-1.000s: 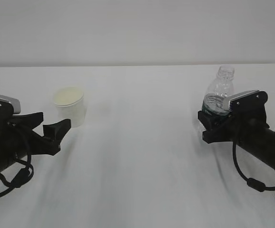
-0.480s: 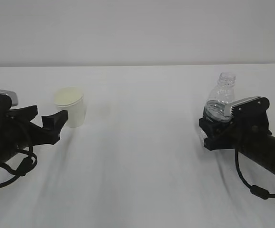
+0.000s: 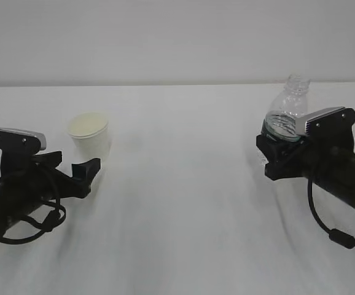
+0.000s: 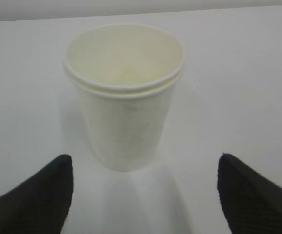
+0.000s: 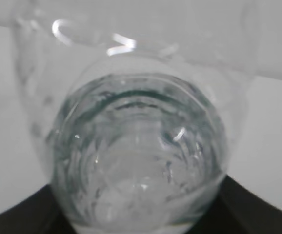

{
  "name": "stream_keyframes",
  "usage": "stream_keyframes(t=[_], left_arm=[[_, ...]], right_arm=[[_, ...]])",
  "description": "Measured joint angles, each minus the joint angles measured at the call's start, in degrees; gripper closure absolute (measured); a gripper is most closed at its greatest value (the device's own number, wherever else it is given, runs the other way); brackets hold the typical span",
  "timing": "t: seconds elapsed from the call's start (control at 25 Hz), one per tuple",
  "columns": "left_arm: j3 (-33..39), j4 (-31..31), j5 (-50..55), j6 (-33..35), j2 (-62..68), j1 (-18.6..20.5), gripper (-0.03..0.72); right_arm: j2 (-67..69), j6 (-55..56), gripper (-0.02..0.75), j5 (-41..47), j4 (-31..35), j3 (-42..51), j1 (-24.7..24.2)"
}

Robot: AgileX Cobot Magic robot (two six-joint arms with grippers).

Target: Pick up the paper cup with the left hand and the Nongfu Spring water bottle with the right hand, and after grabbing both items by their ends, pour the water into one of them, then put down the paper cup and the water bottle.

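White table [image 3: 183,184], pale wall behind. Cup [image 4: 124,92] upright just ahead of left tool [image 4: 143,195], jaws spread wide, nothing held. Advance centred, close low on cup. Right tool [image 3: 276,161] clamped round bottle [image 3: 286,110] base.

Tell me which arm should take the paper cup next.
Left. Its open tool faces the paper cup, fingers apart from it on either side. The right tool is across the table, shut on the water bottle.

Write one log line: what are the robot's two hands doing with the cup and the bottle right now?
left hand: open, short of paper cup | right hand: gripping water bottle, tilted | cup: upright on table
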Motion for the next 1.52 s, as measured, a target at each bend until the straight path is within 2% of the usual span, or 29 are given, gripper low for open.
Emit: stream_keyframes(t=[0.64, 1.12, 1.52], left_arm=[[-12.4, -1.1, 0.0, 0.0, 9.8, 0.0, 0.01], [-16.8, -2.4, 0.0, 0.0, 11.1, 0.0, 0.029], [-17.2, -3.3, 0.0, 0.0, 12.2, 0.0, 0.057]], right_arm=[[-0.4, 0.0, 0.314, 0.0, 0.0, 0.3, 0.0], [-0.4, 0.0, 0.316, 0.0, 0.0, 0.3, 0.0], [-0.4, 0.0, 0.317, 0.0, 0.0, 0.3, 0.0]])
